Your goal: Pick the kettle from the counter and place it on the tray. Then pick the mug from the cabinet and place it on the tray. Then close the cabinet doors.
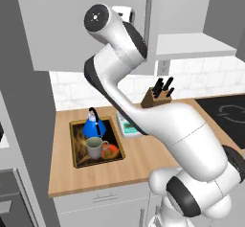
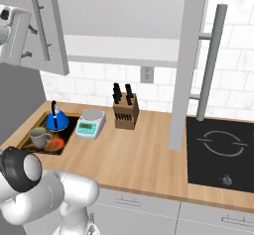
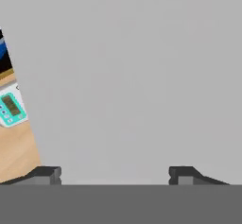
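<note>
The blue kettle [image 1: 94,125] [image 2: 57,120] and the grey-beige mug [image 1: 97,148] [image 2: 39,138] both stand on the dark tray [image 1: 76,147] [image 2: 25,141] at the left of the wooden counter [image 1: 139,161] [image 2: 144,154]. Both cabinet doors stand open: the left door [image 2: 52,35] [image 1: 81,25] and the right door [image 2: 191,65], which I see edge-on. My gripper [image 3: 115,175] is open and empty. It faces the flat grey face of the left door [image 3: 132,76] from close up. My white hand [image 2: 11,35] sits just left of that door.
A white scale [image 1: 128,125] [image 2: 91,122] [image 3: 10,108] sits right of the tray, then a knife block [image 1: 158,96] [image 2: 125,111]. The black stovetop [image 1: 227,111] [image 2: 221,149] lies at the right. Each door carries a long steel bar handle [image 2: 39,26] [image 2: 211,60].
</note>
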